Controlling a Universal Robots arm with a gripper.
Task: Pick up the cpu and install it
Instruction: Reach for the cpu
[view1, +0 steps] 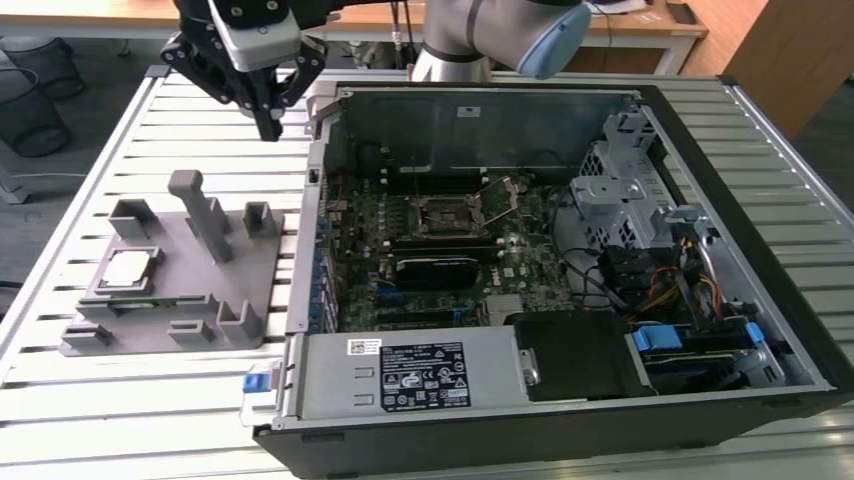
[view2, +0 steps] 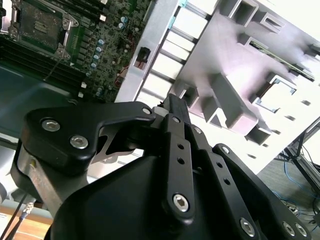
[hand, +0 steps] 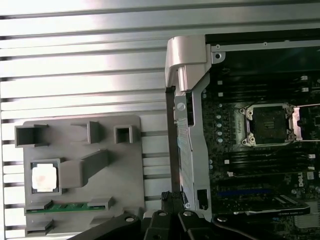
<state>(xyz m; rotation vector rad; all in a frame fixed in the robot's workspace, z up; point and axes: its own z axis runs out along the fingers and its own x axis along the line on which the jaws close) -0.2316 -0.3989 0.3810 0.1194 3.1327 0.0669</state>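
Observation:
The cpu (view1: 130, 268), a small pale silver square, lies flat in a recess of the grey fixture (view1: 200, 300) on the slatted table, at the exterior view's left. In the first wrist view the cpu (hand: 44, 177) sits at one side of the fixture (hand: 125, 170). My gripper (view1: 272, 128) hangs well above the table behind the fixture, beside the open computer case, shut with nothing in it. The dark metal-framed socket (view1: 445, 215) on the motherboard stands open and bare; it also shows in both wrist views (hand: 270, 125) (view2: 40, 22). My closed fingers (view2: 176, 107) point towards the gap between fixture and case.
The open computer case (view1: 747, 200) lies on its side at the exterior view's right, with drive cages and cables inside. A green memory strip (view1: 167, 298) rests in the fixture beside the cpu. Upright grey posts (view1: 200, 210) rise from the fixture. Wire bins (view1: 34, 90) stand off the table.

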